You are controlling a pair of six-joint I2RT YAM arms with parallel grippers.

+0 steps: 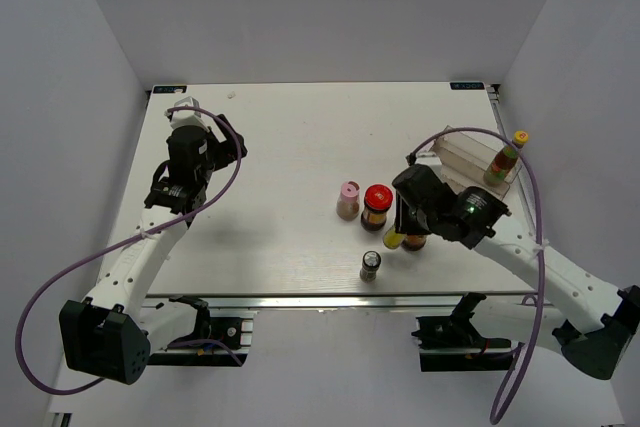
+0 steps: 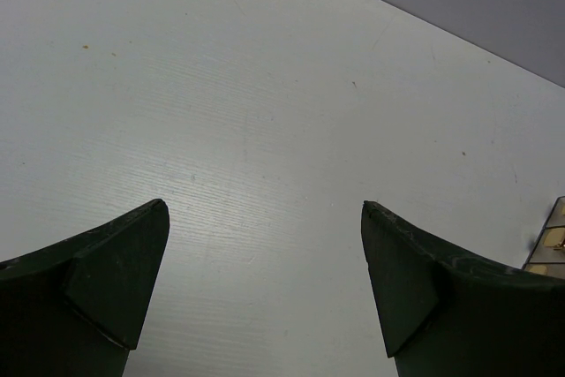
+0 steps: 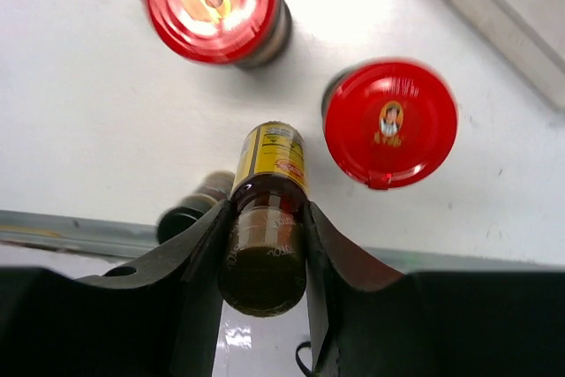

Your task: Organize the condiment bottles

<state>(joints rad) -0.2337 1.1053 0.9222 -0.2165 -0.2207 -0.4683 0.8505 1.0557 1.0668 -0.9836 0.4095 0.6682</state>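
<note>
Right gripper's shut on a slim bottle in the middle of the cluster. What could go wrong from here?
1. The right gripper holds the slim bottle with a red-lidded jar close beside it; a sideways swing could knock that jar over.
2. The grey-capped shaker stands right by one finger and near the front edge of the table; a nudge might tip it or push it off.

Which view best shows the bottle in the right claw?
Right wrist: yellow-labelled dark bottle, centre frame, clamped in the right claw. Top external shows only its yellow tip beside the arm. Left wrist misses it.
</note>
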